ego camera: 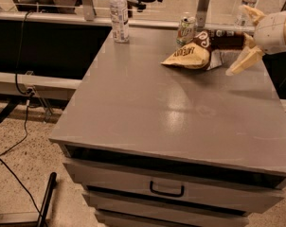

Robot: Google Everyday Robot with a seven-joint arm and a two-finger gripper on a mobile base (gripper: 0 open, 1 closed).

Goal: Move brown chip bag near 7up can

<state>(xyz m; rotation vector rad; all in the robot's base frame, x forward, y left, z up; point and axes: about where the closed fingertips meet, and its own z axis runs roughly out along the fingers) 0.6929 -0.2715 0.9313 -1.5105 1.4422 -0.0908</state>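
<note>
Release step, by the look of it. Draw the gripper (239,40) out to the right without snagging the crinkly end or knocking the can. Fingers spread wide, far right over the cabinet top (152,112). The brown chip bag (192,55) lies just left, brown end between them, right beside the 7up can (185,28).

Brown chip bag (192,56) beside 7up can (185,30); pincer (242,42) right.

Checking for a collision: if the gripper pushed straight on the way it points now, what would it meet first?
Most likely the brown chip bag: the gripper, open at the table's far right, points left at the bag's brown end. The 7up can stands just behind the bag. Depth is unclear.
</note>
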